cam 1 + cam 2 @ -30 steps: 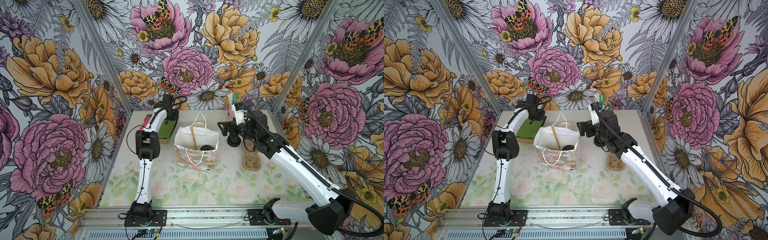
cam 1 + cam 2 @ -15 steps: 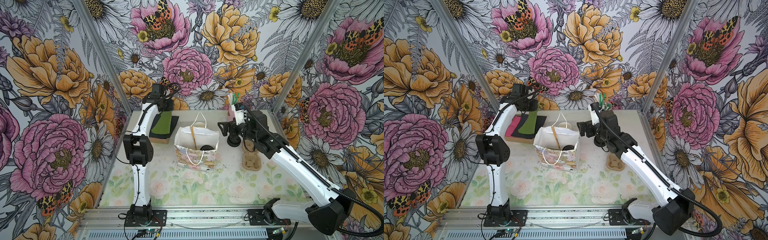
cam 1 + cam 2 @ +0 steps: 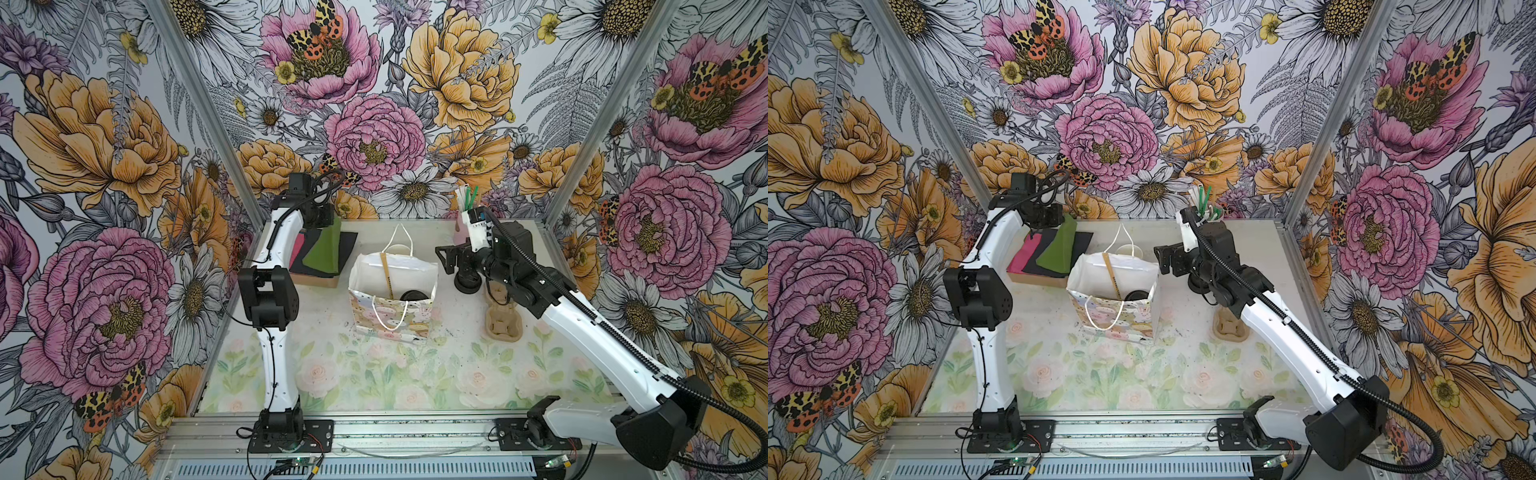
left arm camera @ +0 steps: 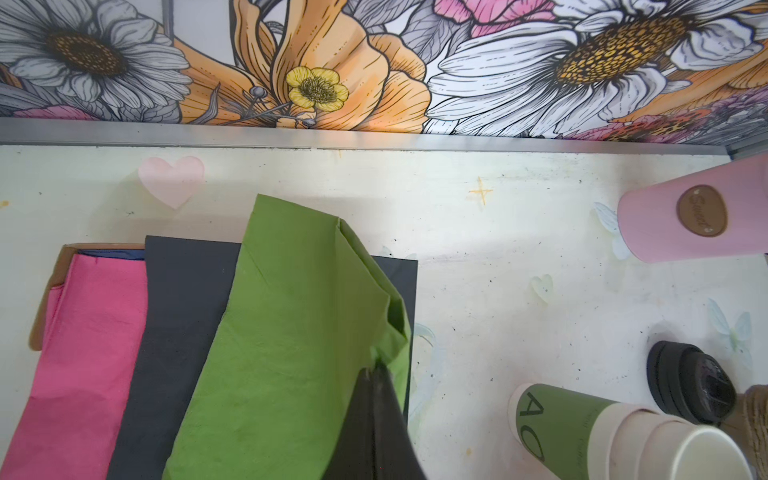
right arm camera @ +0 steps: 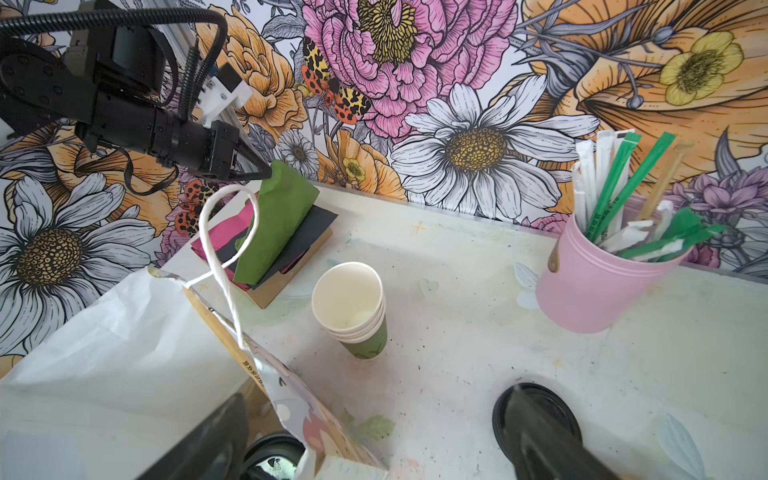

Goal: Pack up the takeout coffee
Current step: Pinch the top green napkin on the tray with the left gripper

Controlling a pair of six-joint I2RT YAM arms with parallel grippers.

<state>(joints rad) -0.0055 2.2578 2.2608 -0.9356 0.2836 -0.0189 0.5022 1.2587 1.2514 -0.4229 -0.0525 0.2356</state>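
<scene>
The takeout coffee [image 3: 413,296] is lodged in the bag's [image 3: 390,320] five-o'clock corner. A green napkin [image 4: 291,332] is clamped in the left gripper [image 4: 376,370] at the bag's eleven o'clock, and the right gripper [image 3: 445,258] is spread wide at three o'clock. Next, the napkin is released back onto the napkin stack.

Takeout coffee [image 3: 412,295]: in both top views only the black lid shows — the gift bag [image 3: 417,321] wall hides the cup body and its lettering. Cup carrier [image 3: 503,327]: far end covered by the right arm. Left gripper [image 4: 375,372]: fingers, pinched on the green napkin [image 4: 291,332], are blurred and cut off at the frame edge. Paper cup stack [image 4: 623,440]: cut off likewise.
</scene>
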